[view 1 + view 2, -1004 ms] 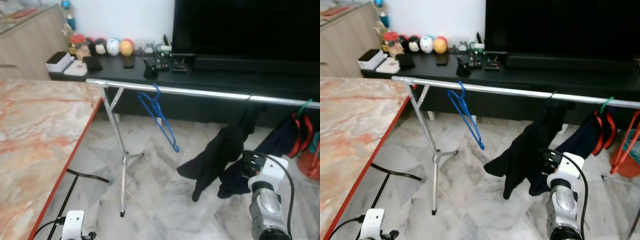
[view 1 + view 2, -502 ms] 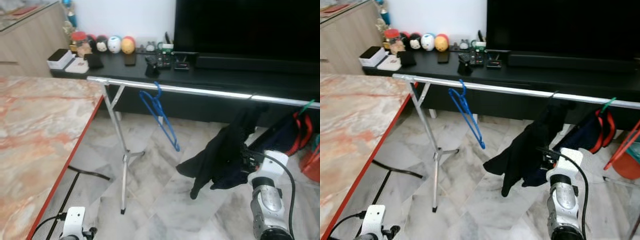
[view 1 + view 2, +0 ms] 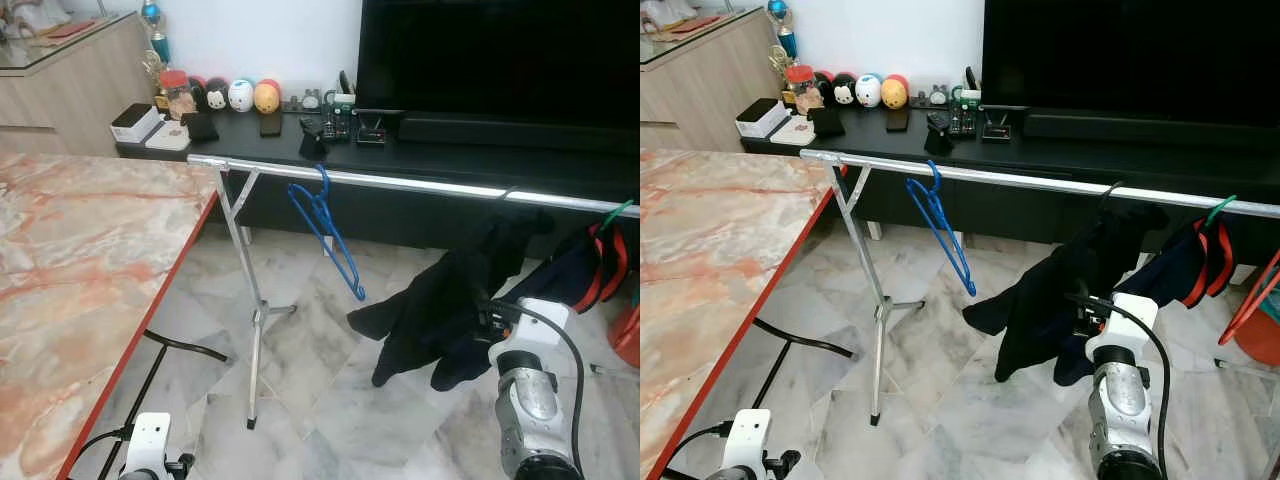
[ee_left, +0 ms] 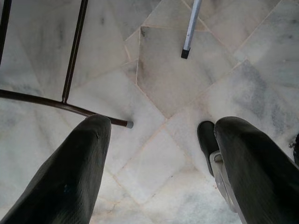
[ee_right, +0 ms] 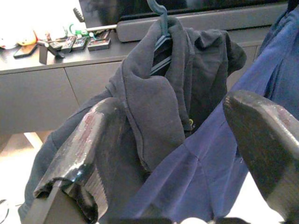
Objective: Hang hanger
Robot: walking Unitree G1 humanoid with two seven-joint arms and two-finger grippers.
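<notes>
A dark hanger carrying a black hoodie hangs on the silver rail, beside a bare blue hanger. Right gripper spread open, empty, near the hoodie. Left gripper hangs open over the marble floor.

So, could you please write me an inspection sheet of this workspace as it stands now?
Surface: grey marble floor; orange-veined marble table on the robot's left.
Job's things: blue plastic hanger hooked on the silver metal rail; black garment hanging on a hanger from the same rail.
Clutter: round toy figures, remotes and boxes on the black TV bench.
End effectors: right end effector open, facing the black garment; left end effector open, idle above the floor.
Cables: black cable on the right wrist.
Surroundings: dark television screen.
</notes>
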